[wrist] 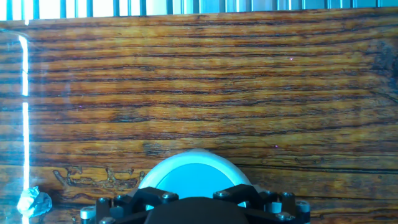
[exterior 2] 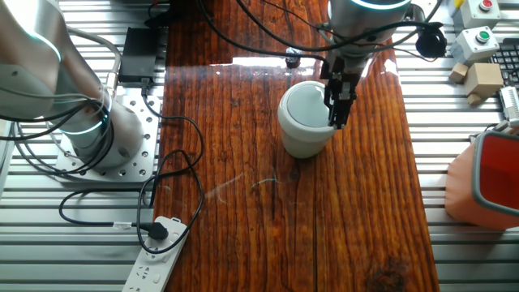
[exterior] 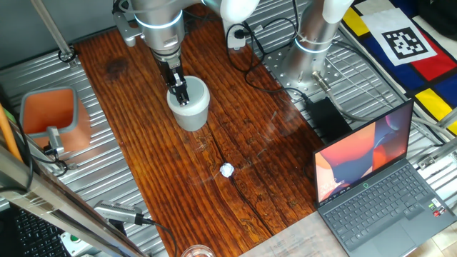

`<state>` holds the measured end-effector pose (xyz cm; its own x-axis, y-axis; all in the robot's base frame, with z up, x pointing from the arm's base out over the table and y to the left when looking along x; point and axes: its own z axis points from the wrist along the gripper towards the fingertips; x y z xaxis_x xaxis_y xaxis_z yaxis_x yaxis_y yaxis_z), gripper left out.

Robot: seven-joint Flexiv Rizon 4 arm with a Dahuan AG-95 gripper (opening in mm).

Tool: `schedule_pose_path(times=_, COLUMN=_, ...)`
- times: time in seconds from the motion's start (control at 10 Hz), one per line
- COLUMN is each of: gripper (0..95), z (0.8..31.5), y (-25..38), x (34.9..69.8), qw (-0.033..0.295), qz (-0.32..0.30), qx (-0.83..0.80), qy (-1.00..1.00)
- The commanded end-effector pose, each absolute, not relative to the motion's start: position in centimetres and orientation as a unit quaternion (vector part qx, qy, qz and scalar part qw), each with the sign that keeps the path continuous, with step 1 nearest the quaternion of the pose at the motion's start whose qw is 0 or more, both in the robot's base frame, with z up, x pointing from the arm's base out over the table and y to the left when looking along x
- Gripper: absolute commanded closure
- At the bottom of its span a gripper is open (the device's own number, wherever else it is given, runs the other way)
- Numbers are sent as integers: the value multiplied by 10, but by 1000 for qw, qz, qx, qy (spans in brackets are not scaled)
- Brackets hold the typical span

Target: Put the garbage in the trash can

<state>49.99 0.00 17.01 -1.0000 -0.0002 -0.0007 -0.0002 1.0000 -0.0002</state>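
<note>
- We see our open fingers [exterior: 178, 91] over the small pale grey-white round trash can [exterior: 190, 107], near the far left of the wooden worktop [exterior: 235, 128].
- Our risk: the cup tipping or slipping from a thin-edged grip if we drag it.
- The tiny crumpled bluish-white garbage wad [exterior: 226, 170] lies mid-worktop, well apart from our fingers, toward the near edge.
</note>
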Motion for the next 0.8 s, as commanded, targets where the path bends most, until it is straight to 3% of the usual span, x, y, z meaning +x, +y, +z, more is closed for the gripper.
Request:
schedule_pose_path(times=0.1, gripper=950, z=170, y=0, x=500, qw=12, qz=9, qx=-167, qy=986)
schedule_pose_path(times=0.8, gripper=950, z=173, y=1, x=500, qw=11, qz=9, qx=-166, qy=986)
